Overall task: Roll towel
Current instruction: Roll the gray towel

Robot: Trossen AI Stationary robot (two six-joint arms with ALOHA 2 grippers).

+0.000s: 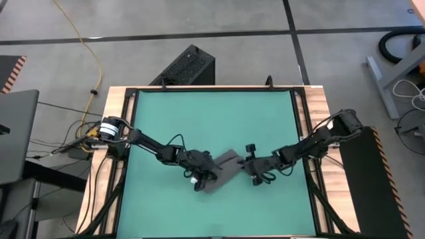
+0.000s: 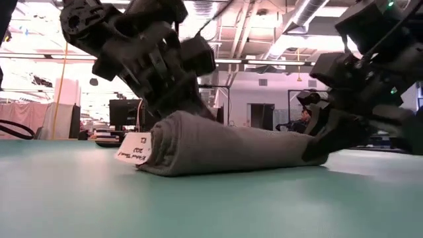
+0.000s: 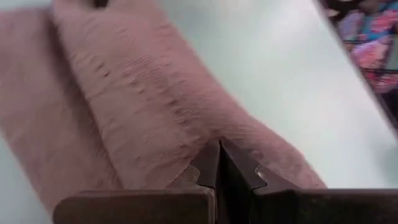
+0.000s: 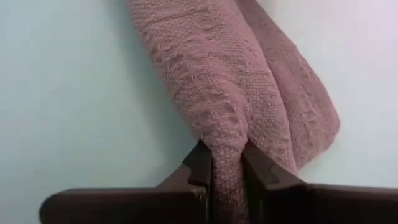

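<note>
The dark grey towel (image 1: 224,167) lies rolled into a thick tube (image 2: 225,151) on the green mat (image 1: 212,113), slanting across the mat's middle. Its white tag (image 2: 134,148) sticks out at the left end. My left gripper (image 3: 219,155) is shut, with its tips against the roll near that left end (image 1: 202,174). My right gripper (image 4: 225,163) is shut on the towel's right end (image 1: 244,166). My left gripper presses its shut fingertips (image 3: 208,163) against the upper side of the roll (image 3: 186,124) near the tag end. It comes slanting down from the table's left. The roll lies flat on the mat under it. My right gripper pinches a bunched fold of the towel's right end (image 4: 225,134) between its two fingers (image 4: 200,163). It slants down from the table's right, along the roll. That end rests on the mat (image 2: 310,158).
Bare green mat surrounds the towel on all sides. The table's wooden frame (image 1: 116,133) borders the mat left and right. A black box (image 1: 186,66) stands on the floor beyond the far edge.
</note>
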